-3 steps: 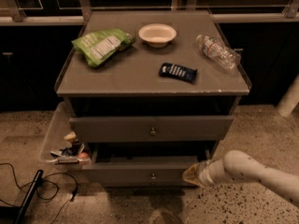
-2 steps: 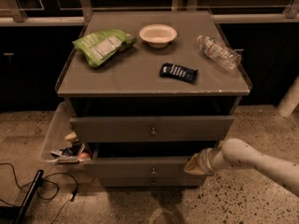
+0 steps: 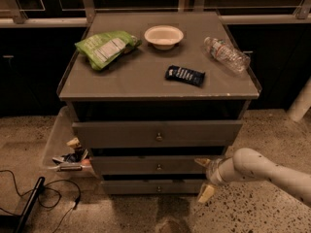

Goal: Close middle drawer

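Note:
The grey cabinet (image 3: 160, 81) has three drawers. The middle drawer (image 3: 146, 166) is the second one, with a flat grey front and a small round brass knob (image 3: 159, 167). Its front sits a little behind the top drawer's front (image 3: 155, 133) and slightly ahead of the bottom drawer (image 3: 150, 187). My gripper (image 3: 204, 177) comes in from the right on a white arm (image 3: 262, 171). It is at the right end of the middle drawer's front. Its fingers are spread, one fingertip (image 3: 201, 162) against the drawer front's right edge and the other lower down.
On the cabinet top lie a green snack bag (image 3: 104, 47), a white bowl (image 3: 164, 35), a dark snack bar (image 3: 184, 75) and a plastic bottle (image 3: 226, 54). A tray of clutter (image 3: 65, 154) and cables (image 3: 29, 198) lie on the floor at the left.
The middle drawer has slid back into the cabinet, and the bottom drawer's front now shows below it. My gripper has moved slightly up and inward with the drawer front.

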### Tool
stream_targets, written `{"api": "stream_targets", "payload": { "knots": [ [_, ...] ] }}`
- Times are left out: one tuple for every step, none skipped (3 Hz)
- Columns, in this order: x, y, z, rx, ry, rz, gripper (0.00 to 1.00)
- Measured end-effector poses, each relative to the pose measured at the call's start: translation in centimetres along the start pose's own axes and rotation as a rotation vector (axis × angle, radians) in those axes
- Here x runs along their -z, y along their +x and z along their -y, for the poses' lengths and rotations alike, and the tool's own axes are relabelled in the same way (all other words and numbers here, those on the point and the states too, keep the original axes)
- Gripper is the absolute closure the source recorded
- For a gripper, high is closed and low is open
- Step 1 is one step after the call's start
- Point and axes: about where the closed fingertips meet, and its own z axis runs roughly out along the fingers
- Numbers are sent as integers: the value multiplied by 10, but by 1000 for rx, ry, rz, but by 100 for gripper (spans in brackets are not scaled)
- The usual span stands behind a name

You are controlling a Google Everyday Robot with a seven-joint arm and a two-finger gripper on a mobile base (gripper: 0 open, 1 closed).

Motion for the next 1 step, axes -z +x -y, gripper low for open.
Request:
{"api": "stream_targets", "payload": {
  "knots": [
    [0,0,-1,0,-2,0,0]
  ]
}}
